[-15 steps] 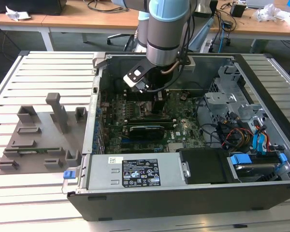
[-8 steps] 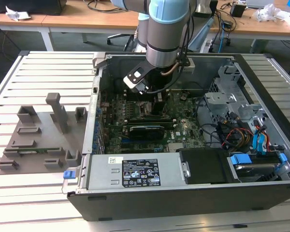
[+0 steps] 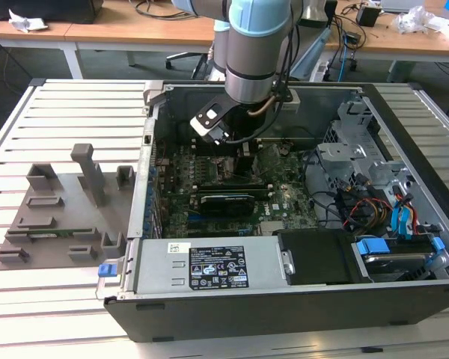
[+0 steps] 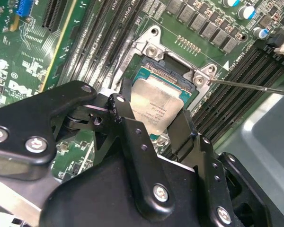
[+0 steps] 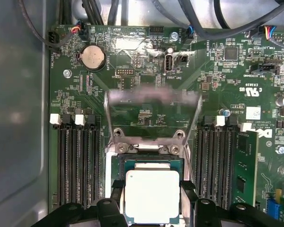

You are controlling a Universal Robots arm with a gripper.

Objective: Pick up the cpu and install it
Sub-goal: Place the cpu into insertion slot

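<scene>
Gripper [image 4: 154,116] clamped on cpu [image 4: 157,100] (silvery top), over socket frame [image 4: 149,47]

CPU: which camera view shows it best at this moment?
The first wrist view: the CPU faces the camera squarely, silvery top nearly whole between the gripper fingers. The second wrist view shows it obliquely, partly behind a finger. In the exterior view the arm stands over that spot.

chip [image 5: 152,196]: silvery-white top
gripper [image 4: 150,109]: black
board [image 5: 217,85]: green, fine pale lines
arm [image 3: 251,52]: grey, light-blue cap
case [image 3: 209,314]: black
</scene>
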